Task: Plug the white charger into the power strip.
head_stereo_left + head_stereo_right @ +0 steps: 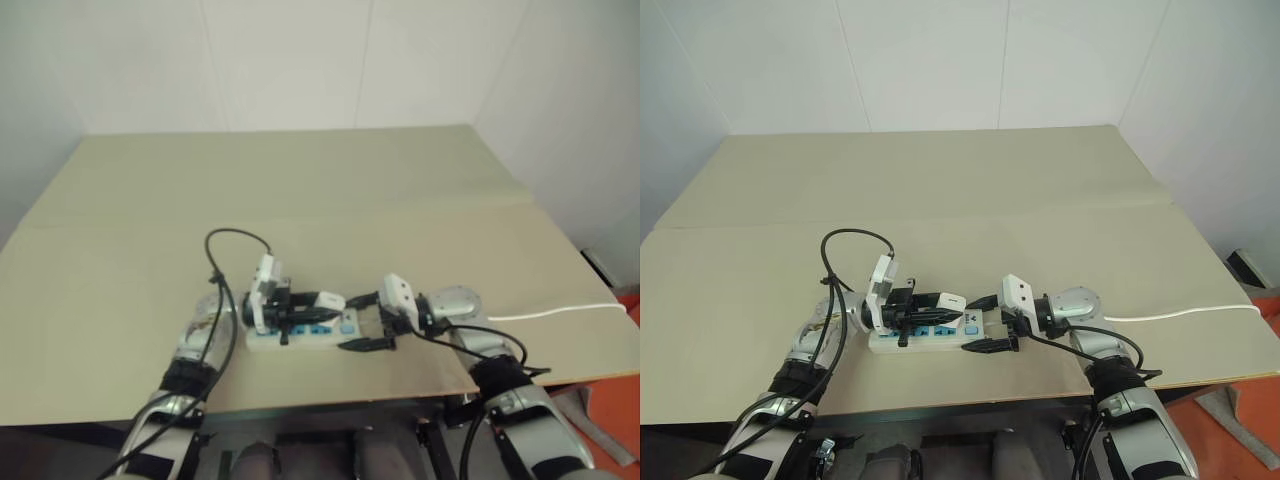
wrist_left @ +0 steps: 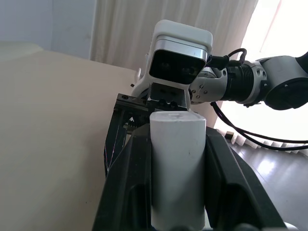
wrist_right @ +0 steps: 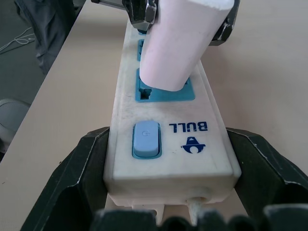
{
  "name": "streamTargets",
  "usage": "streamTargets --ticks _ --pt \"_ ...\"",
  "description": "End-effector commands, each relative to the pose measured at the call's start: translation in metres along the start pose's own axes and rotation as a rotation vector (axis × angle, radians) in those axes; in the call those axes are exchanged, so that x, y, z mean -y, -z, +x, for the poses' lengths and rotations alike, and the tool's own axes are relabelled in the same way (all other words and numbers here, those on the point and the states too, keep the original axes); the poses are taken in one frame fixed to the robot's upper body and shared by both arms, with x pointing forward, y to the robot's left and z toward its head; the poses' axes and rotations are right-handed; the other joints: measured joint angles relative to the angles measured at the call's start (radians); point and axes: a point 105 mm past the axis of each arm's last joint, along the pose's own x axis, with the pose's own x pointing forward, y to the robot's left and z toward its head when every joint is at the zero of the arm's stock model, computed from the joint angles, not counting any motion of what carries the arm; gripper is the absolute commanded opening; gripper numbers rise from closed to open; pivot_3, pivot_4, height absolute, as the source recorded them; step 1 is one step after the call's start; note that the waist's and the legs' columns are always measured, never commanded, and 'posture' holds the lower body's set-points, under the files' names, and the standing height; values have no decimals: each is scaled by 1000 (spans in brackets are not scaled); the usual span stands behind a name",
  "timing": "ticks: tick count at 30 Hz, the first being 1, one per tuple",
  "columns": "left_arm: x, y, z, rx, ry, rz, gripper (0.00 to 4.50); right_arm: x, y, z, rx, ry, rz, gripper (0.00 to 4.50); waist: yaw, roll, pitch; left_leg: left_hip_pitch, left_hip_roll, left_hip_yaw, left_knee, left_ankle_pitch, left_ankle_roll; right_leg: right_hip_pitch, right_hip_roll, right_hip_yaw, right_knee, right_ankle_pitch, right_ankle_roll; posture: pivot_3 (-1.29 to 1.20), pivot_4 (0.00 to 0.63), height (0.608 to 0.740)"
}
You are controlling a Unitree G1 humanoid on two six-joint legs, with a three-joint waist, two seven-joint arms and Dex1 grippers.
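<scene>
The power strip (image 3: 168, 159) lies flat on the table near its front edge, with blue socket faces and a blue switch (image 3: 145, 139) at its right end. My right gripper (image 3: 171, 139) clamps that switch end, one black finger pressed against each long side. My left gripper (image 2: 177, 139) is shut on the white charger (image 2: 175, 163), a small plain block. In the right wrist view the charger (image 3: 185, 43) hangs tilted over the socket beside the switch, its lower end at the socket face. Its prongs are hidden. From the head, the charger (image 1: 328, 300) sits just above the strip (image 1: 300, 342).
The strip's thin white cord (image 1: 560, 312) runs off to the right along the beige table (image 1: 330, 190). A black cable (image 1: 235, 238) loops above my left wrist. The table's front edge (image 1: 330, 405) is close in front of the strip. A white wall stands beyond the far edge.
</scene>
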Motion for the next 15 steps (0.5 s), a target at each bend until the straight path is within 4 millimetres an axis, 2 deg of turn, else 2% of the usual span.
streamTargets --ticks 1,15 --pt "2 7 -2 4 -5 -36 1007 -6 9 5 -47 -29 21 3387 0 0 0 0 0 0 0 0 0 0 0 0 0 0 0 0 150 740" --pt "6 9 -4 17 -2 -90 1007 -3 9 7 -45 -27 17 3387 -1 1 -2 1 0 0 -1 0 0 1 0 0 0 -2 1 0 150 740"
